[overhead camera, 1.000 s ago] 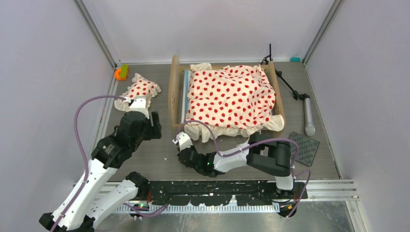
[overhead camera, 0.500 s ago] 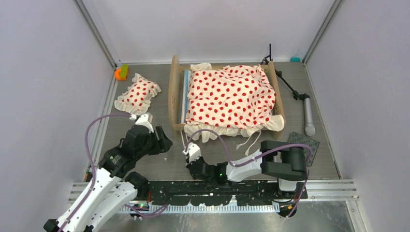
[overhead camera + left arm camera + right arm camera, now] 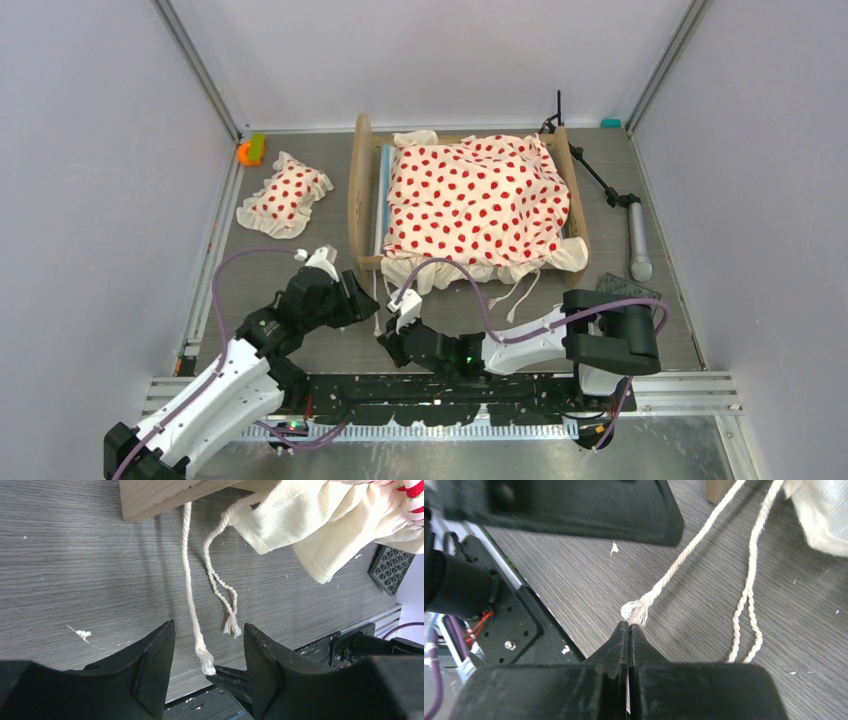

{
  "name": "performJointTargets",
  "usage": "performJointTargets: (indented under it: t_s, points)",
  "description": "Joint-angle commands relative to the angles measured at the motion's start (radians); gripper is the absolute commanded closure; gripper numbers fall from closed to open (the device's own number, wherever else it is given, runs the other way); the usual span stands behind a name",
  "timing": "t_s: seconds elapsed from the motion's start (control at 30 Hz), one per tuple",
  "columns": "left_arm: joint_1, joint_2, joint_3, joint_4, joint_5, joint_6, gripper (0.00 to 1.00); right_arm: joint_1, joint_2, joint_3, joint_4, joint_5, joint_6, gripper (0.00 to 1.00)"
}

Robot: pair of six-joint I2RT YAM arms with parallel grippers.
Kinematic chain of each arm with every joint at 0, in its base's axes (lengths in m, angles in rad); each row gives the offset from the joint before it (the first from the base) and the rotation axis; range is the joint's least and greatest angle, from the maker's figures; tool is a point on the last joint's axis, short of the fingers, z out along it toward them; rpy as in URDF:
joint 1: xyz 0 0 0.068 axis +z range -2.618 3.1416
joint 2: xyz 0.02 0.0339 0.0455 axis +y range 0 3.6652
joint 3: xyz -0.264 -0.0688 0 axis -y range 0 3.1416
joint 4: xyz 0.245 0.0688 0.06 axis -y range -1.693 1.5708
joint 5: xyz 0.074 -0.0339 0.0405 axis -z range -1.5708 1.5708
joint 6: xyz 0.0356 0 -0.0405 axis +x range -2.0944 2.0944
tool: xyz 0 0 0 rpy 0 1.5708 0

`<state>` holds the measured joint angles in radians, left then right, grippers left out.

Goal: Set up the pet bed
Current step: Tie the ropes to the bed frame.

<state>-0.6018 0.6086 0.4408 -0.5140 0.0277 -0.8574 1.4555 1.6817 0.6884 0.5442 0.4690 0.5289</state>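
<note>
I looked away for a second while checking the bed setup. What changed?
The left pincer swung from beside the pillow rightward and nearer, now open astride the cords at the pet bed's near corner. The right pincer drew back slightly, shut at one cord's frayed end. Pillow, bed and bedding stayed put.

Light: bright, even, from overhead; no glare. Shadows: soft and faint beside the bed frame (image 3: 360, 190) and cords (image 3: 189, 580). Overhead view: sharp. Left wrist: table (image 3: 75, 570) grain crisp, black fingers (image 3: 150, 675) soft-edged. Right wrist: black block (image 3: 574, 510) blurred, frayed cord end sharp.
</note>
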Motion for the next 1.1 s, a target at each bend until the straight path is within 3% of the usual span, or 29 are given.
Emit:
performJointTargets:
  t_s: [0.0, 0.27, 0.93, 1.0, 1.07]
  points:
    - [-0.022, 0.025, -0.028, 0.128, -0.002, -0.023, 0.48, 0.002, -0.065, 0.0, 0.076, 0.0, 0.001, 1.0]
    - [-0.044, 0.096, -0.066, 0.183, -0.008, -0.054, 0.5, 0.001, -0.096, 0.002, 0.054, 0.0, -0.012, 1.0]
    - [-0.069, 0.037, -0.151, 0.205, 0.09, -0.17, 0.57, 0.001, -0.072, 0.014, 0.046, 0.014, -0.032, 1.0]
    - [-0.07, 0.04, -0.15, 0.217, 0.092, -0.183, 0.63, 0.002, -0.067, 0.018, 0.043, 0.018, -0.035, 1.0]
    - [-0.072, 0.044, -0.15, 0.228, 0.098, -0.192, 0.78, 0.002, -0.061, 0.019, 0.048, 0.024, -0.037, 1.0]
